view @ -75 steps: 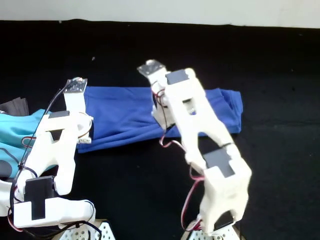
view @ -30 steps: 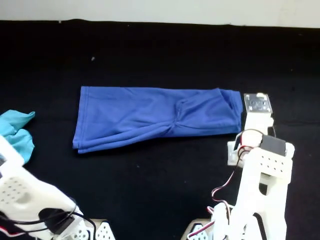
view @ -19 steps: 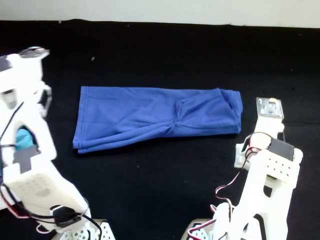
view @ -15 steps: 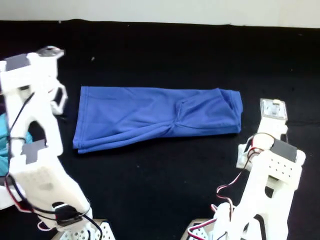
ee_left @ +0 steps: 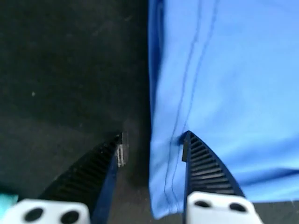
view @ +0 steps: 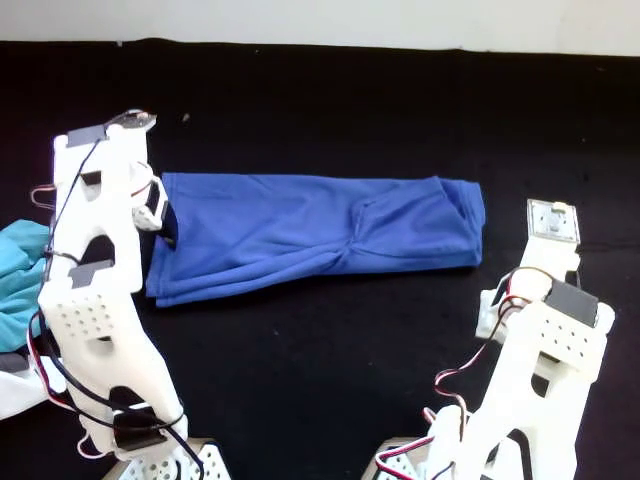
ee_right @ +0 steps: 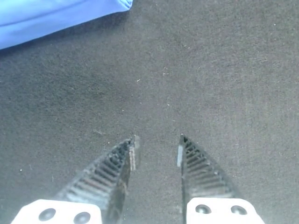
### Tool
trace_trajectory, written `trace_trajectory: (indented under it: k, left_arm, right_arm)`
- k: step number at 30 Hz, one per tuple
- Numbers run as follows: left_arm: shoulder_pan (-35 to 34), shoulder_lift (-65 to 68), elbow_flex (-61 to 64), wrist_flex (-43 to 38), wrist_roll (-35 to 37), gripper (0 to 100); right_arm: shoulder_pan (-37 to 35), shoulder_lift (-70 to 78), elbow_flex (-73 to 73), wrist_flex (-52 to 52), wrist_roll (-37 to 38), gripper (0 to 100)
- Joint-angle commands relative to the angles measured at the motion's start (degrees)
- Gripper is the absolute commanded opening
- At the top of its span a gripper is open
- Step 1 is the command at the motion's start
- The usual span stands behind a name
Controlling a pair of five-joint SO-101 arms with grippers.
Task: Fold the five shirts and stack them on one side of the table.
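Observation:
A blue shirt (view: 310, 235), folded into a long strip, lies across the middle of the black table (view: 330, 110). My left gripper (view: 160, 222) is at the shirt's left end and stands open, one finger over the cloth edge (ee_left: 161, 140), the other over bare table. Its gripper (ee_left: 153, 142) straddles the hem. My right gripper (ee_right: 155, 145) stands open over bare table, just off the shirt's right end (ee_right: 60, 16). The right arm (view: 545, 310) sits at the lower right. A teal shirt (view: 20, 280) lies bunched at the table's left edge.
The near middle of the table between the two arm bases is bare black cloth. A pale wall (view: 320, 20) runs behind the table's far edge. A bit of white cloth (view: 20, 395) lies at the lower left.
Both arms left the shirt and swung outward. The left arm then came back from the left to the shirt's left end. The right arm settled beside the shirt's right end.

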Motion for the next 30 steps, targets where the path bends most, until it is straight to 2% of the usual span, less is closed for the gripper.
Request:
trace_trajectory:
  k: [1,6,7,9,11,13,17,24,30]
  left_arm:
    - [0.31,1.01,-0.31,-1.85,2.2,20]
    - [1.89,3.38,-0.31,-1.76,2.37,18]
    - [2.07,3.56,-0.31,-1.76,2.29,15]
    - [1.98,3.56,-0.31,-1.76,2.29,0]
    - [1.89,3.56,-0.31,-1.67,2.2,3]
    - [1.54,3.56,-0.4,-1.76,2.2,1]
    - [-0.84,3.56,-3.38,-0.79,0.26,1]
    - [-5.93,3.91,-20.62,12.13,-1.85,1]
    - [-1.36,2.95,-28.62,22.68,-1.32,1]
  right_arm:
    - [0.48,-1.19,0.04,0.48,0.7,13.9]
    - [0.66,-1.1,0.22,0.04,0.7,13.8]
    - [0.92,-1.27,0.84,-0.22,0.7,13.3]
    - [2.51,-1.36,2.42,-2.15,0.62,9.6]
    - [5.49,-1.27,5.23,-5.93,0.62,5.5]
    - [8.66,-1.19,8.48,-10.24,0.62,3.0]
    - [13.67,-1.19,14.02,-15.87,0.7,2.9]
    - [16.92,-1.19,21.93,-22.2,0.7,2.6]
    - [16.84,-1.27,30.02,-32.22,0.62,2.2]
